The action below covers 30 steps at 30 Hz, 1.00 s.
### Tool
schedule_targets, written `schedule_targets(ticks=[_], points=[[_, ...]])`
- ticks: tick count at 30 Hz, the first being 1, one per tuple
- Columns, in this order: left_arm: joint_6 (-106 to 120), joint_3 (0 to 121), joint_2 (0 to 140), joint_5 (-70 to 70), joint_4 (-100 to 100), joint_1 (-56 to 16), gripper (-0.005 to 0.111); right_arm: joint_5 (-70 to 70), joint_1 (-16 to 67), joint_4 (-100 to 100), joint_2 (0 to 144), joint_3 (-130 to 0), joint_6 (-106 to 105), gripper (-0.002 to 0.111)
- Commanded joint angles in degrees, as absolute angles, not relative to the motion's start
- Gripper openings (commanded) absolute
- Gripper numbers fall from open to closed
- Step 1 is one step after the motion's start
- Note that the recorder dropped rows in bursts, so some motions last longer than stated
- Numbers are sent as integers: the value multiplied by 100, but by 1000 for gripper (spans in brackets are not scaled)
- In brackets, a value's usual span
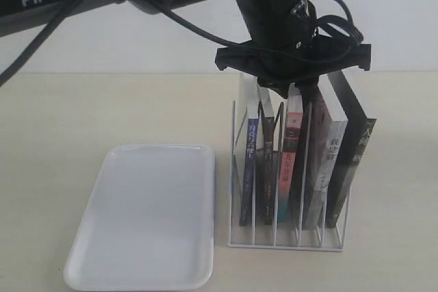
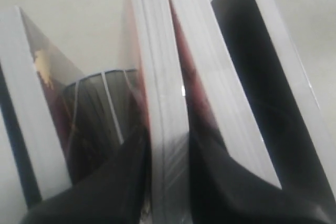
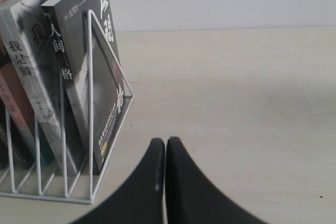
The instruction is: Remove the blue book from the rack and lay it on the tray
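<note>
My left gripper (image 2: 168, 148) hangs over the rack (image 1: 287, 243), its fingers (image 2: 126, 182) down either side of one book (image 2: 168, 93) (white page edge, a reddish cover). They sit flush against both faces, though whether they truly pinch it I cannot tell. The blue book (image 1: 251, 152) stands upright in the rack's leftmost slot, spine to the near side, left of where I reach. The tray (image 1: 144, 217) lies flat on the table (image 1: 82, 107), just left of the rack. My right gripper (image 3: 166, 174) hovers near the rack's right end — fingers pressed together.
</note>
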State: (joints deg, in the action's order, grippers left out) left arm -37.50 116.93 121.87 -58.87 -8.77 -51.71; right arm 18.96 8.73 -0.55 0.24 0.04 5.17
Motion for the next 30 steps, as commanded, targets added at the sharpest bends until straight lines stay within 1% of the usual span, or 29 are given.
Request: schedule_targets(ticks=[1, 7, 15, 30], points=[[-3569, 11682, 12232, -6024, -1011, -5186, 4, 1849, 858, -76, 0, 0, 521, 0], [-3652, 11684, 12061, -6097, -1033, -5186, 4, 1871, 858, -76, 0, 0, 521, 0], [-3771, 11878, 11496, -6324, -990, -5198, 4, 1871, 858, -76, 0, 0, 521, 0], [-3640, 12023, 11533, -6612, -795, -5198, 4, 1871, 858, -76, 0, 0, 521, 0]])
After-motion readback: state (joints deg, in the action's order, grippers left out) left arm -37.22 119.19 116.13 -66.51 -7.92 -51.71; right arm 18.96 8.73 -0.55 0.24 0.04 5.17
